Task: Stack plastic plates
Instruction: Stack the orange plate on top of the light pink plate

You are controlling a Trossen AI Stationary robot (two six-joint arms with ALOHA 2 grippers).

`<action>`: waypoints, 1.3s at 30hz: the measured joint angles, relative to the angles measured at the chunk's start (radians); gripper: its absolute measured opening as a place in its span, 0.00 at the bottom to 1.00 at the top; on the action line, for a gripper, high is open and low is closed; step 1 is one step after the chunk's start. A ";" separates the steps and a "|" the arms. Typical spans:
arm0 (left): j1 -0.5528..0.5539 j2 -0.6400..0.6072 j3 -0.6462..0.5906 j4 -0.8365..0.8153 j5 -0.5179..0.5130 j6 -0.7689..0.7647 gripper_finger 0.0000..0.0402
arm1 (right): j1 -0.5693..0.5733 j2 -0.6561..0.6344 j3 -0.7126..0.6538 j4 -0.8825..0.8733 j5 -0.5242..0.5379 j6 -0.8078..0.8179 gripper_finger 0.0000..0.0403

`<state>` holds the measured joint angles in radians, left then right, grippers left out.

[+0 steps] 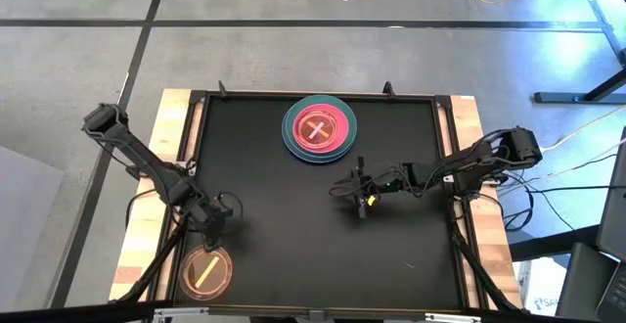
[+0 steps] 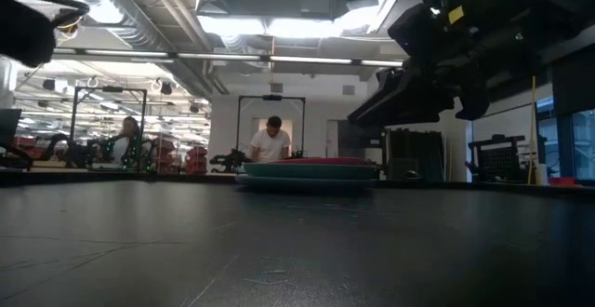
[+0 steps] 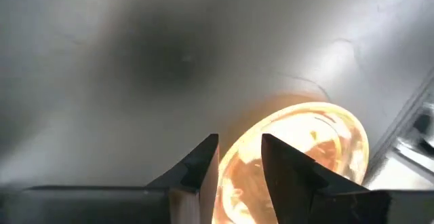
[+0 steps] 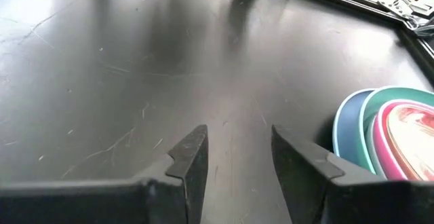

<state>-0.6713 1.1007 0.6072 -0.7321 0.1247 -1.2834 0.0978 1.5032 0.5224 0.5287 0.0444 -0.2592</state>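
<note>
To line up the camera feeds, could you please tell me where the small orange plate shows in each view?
High view: orange plate at the near left corner, just below the left gripper.
Low view: not in it.
Left wrist view: orange plate just beyond the gripper's fingers.
Right wrist view: only a sliver at the top edge, if that.
Shared landmark: the black table.

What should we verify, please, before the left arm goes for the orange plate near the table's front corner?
1. Left gripper open and empty: ok; the left wrist view shows a gap between its fingers.
2. Left gripper lined up with the orange plate: ok; it sits just behind the plate's rim, not touching.
3. Orange plate free of other things: ok; it lies alone on the black table.
4. Stack ready to receive: ok; red plate on top, pink, teal and blue beneath.
5. Right gripper clear of the path: ok; open, empty, at mid-table.
6. Stack centred: cannot tell.
</note>
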 joint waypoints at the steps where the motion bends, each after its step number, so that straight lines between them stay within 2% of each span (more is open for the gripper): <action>1: -0.008 0.007 -0.013 0.040 0.011 -0.006 0.26 | 0.000 0.000 0.000 0.001 0.000 0.000 0.38; 6: -0.047 0.048 -0.038 0.120 0.017 -0.019 0.26 | 0.000 0.000 0.000 0.001 0.000 0.000 0.38; 25: -0.169 0.219 -0.038 0.157 0.015 0.060 0.26 | 0.000 0.000 0.000 0.001 0.000 0.000 0.38; 32: -0.171 0.253 -0.034 0.159 0.016 0.090 0.26 | 0.000 0.000 0.000 0.001 0.000 0.000 0.38; 35: -0.160 0.254 -0.035 0.162 0.022 0.090 0.22 | 0.000 0.000 0.000 0.001 0.001 0.000 0.38; 39: -0.136 0.255 -0.037 0.158 0.032 0.103 0.10 | 0.000 0.000 0.000 0.001 0.001 0.000 0.38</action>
<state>-0.8073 1.3556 0.5702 -0.5745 0.1568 -1.1800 0.0978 1.5032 0.5220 0.5297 0.0452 -0.2596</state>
